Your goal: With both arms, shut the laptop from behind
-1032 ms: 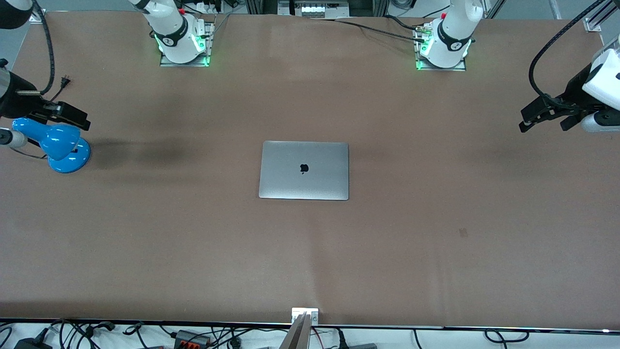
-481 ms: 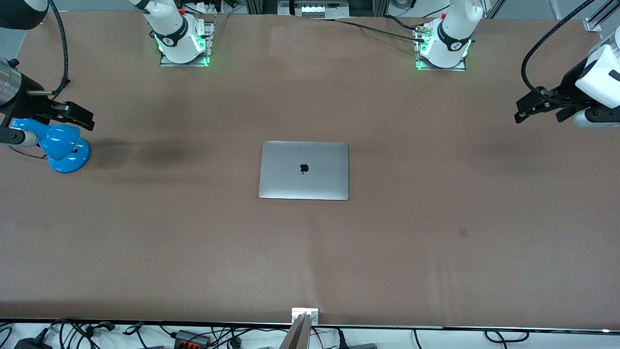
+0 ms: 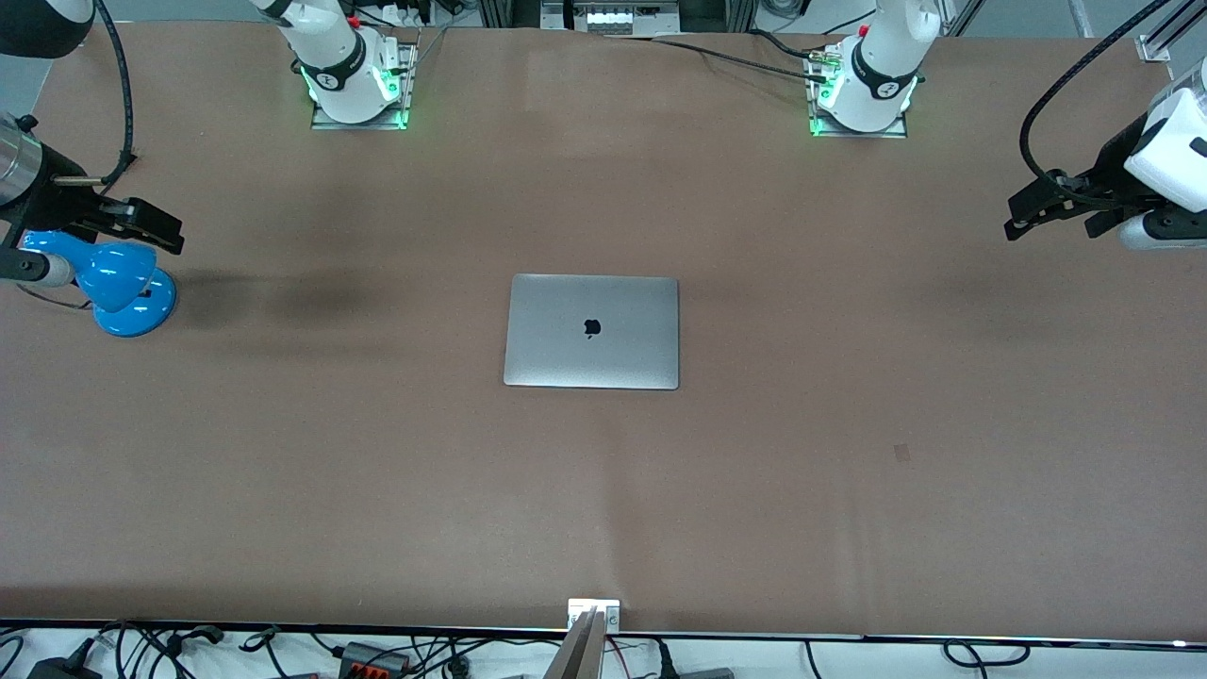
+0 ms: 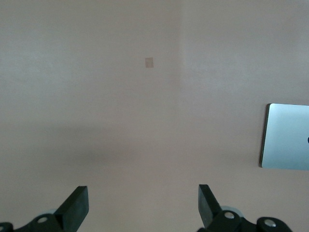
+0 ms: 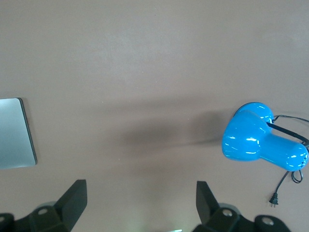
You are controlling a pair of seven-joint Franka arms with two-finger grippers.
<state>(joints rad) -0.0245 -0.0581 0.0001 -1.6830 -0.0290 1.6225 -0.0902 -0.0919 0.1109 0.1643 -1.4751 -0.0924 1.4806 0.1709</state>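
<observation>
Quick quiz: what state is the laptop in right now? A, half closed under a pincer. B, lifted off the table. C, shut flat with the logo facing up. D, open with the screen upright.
C: the laptop lies flat on the table, lid down with its logo up, and neither pincer touches it.

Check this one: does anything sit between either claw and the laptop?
Nothing visible does. The laptop lies shut mid-table with bare table on both sides. The left claw hangs open at its end, the right claw open above bare table, with the blue lamp off to its side, not toward the laptop.
</observation>
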